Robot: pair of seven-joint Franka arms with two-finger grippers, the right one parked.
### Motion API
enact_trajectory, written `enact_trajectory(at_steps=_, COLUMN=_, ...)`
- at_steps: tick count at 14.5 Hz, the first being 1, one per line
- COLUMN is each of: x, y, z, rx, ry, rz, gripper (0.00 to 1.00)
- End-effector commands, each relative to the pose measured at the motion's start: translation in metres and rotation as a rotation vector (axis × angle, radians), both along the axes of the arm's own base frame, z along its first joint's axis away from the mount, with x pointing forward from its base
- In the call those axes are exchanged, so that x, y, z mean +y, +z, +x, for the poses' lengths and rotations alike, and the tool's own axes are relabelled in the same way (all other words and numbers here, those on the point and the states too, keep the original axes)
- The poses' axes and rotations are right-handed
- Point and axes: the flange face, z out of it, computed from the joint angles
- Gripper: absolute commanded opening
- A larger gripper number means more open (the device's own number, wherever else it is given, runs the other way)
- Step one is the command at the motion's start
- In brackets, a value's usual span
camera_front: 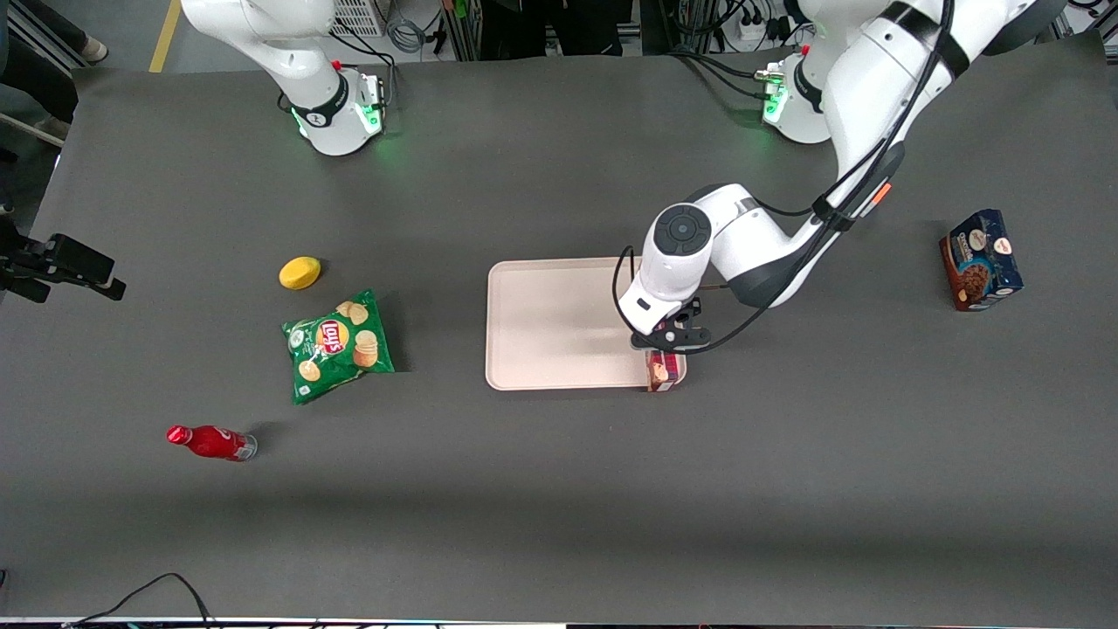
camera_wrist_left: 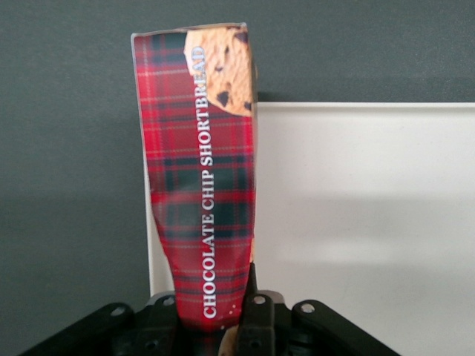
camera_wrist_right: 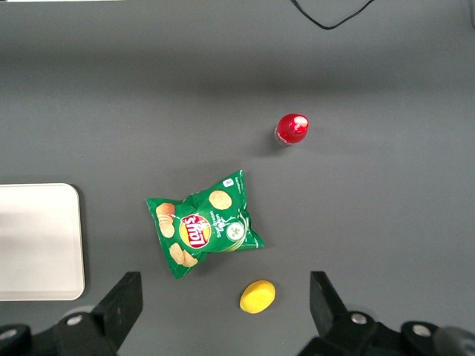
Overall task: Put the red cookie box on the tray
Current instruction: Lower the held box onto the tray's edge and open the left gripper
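- Left wrist view: the red cookie box (camera_wrist_left: 200, 170) is pinched at one end by the gripper (camera_wrist_left: 223, 326), fingers closed on its broad faces.
- It hangs over the tray (camera_wrist_left: 364, 222), at the edge toward the working arm's end.
- The carton looks light and stiff, probably crushable with glossy, slippery faces; a mid-length hold would likely swing less.

The working left arm (camera_front: 873, 79) is all glossy white shells with dark grey joint bands and a round dark cap on the wrist. Black cables loop along it, one orange tag, green lights on the base. Its gripper (camera_front: 668, 342) is matte black, small screws showing.
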Motion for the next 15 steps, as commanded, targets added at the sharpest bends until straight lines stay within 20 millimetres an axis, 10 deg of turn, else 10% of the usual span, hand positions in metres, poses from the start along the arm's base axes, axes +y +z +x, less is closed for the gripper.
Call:
enact_trajectory(at_steps=1, x=-0.014, y=-0.001, z=0.000, rx=-0.012, ry=0.005, rz=-0.006, gripper=0.08)
enact_trajectory(at_steps=9, x=-0.014, y=-0.008, z=-0.008, rx=0.008, ry=-0.006, rz=0.019, gripper=0.12)
enact_trajectory(at_steps=14, x=-0.010, y=-0.013, z=-0.005, rx=0.012, ry=0.002, rz=0.019, gripper=1.00)
enact_trajectory(at_steps=15, x=-0.010, y=-0.013, z=-0.005, rx=0.012, ry=0.002, rz=0.019, gripper=1.00)
